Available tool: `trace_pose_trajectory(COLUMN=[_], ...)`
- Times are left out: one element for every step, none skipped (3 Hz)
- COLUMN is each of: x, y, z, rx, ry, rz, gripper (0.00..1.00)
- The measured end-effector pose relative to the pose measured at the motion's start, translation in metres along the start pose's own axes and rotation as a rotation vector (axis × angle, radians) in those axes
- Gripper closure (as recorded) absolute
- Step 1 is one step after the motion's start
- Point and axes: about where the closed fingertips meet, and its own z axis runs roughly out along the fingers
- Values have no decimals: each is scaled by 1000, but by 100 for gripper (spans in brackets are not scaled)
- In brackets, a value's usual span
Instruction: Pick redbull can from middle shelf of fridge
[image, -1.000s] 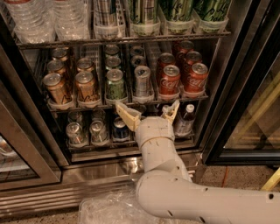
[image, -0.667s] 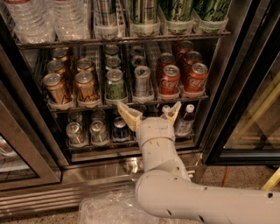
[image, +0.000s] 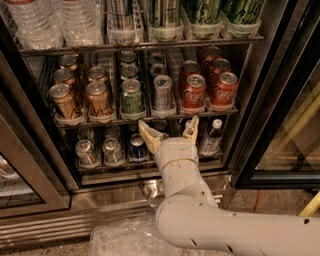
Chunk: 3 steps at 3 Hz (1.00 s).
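**My fingers spread wide beneath the redbull can**

My gripper (image: 170, 131) sits just below the front edge of the middle shelf (image: 107, 121), in front of the lower rack. My fingers (image: 148, 134) are spread wide with nothing between them, tips angled up and into the fridge (image: 260, 100). The redbull can (image: 162, 93) stands upright at the front of its lane on that shelf. Its long axis is vertical and its shiny top faces up toward the rack above. It stands above the gap between my fingers, and I am not touching it. A green can (image: 131, 96) stands just beside it on one side and a red Coca-Cola can (image: 193, 91) on the other. More cans line up behind it in the same lane.
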Motion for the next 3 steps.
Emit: trace_pose_trajectory(x=[3, -1, -14], y=[3, 4, 11], z=[1, 3, 16], rx=[-25, -21, -36], ry=[5, -11, -58], rz=[-51, -50, -27], gripper=[0, 0, 0])
